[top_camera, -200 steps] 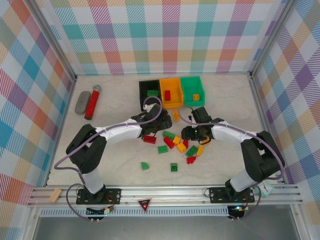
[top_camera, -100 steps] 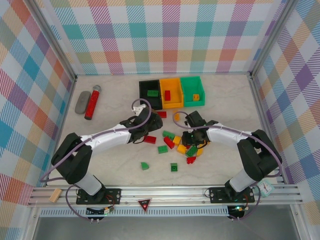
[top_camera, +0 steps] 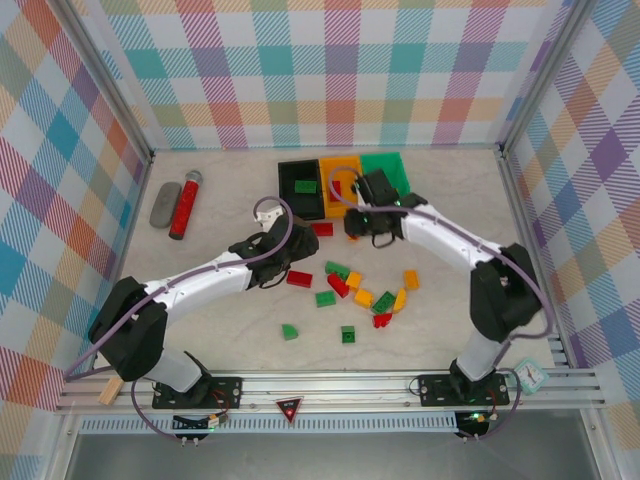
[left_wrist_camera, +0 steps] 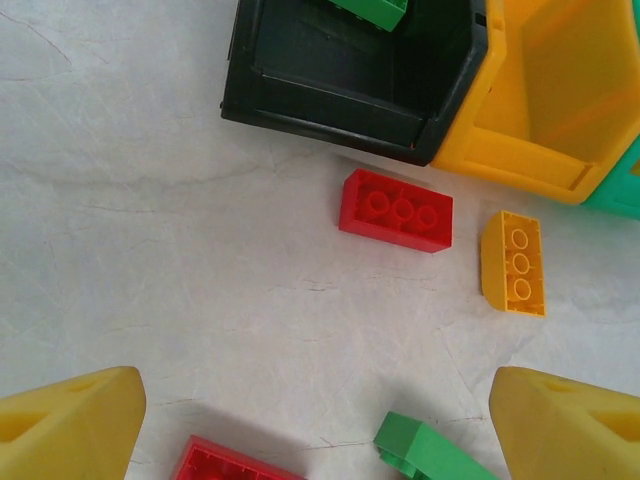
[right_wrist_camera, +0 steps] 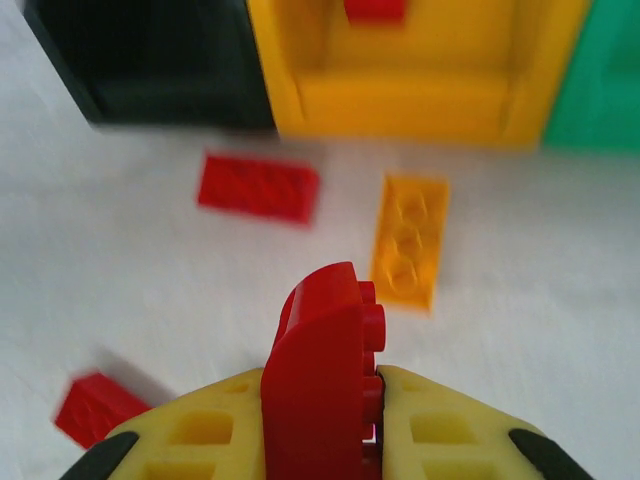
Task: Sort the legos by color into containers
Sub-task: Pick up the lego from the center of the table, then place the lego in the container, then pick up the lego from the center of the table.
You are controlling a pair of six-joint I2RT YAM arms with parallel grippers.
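right gripper is clamped tight on a red sloped brick: it stands upright between the yellow fingers, studs poking out to the right. it hangs over the table just near of the orange bin, which sits dead ahead. the black bin touches the orange one on the left and the green bin touches it on the right, all three in a row at the far middle of the table.

inside the orange bin there's a red piece around the middle. inside the black bin lies a green brick. what's in the green bin, can't tell, because the right arm crosses over it.

just near of the bins lies a flat red brick, in front of the black-orange join. an orange brick lies just right of it, close but not touching.

left gripper is spread wide, nothing between its fingertips, hovering near of the black bin. at the near edge of its view are a second red brick and a green sloped piece.

the loose pile of red, green and orange legos lies mid-table, right of the left gripper. a lone green piece and a green square piece sit apart from it, nearer the arm bases. at the far left, a red cylinder with a grey tip lies just beside a grey oval object.
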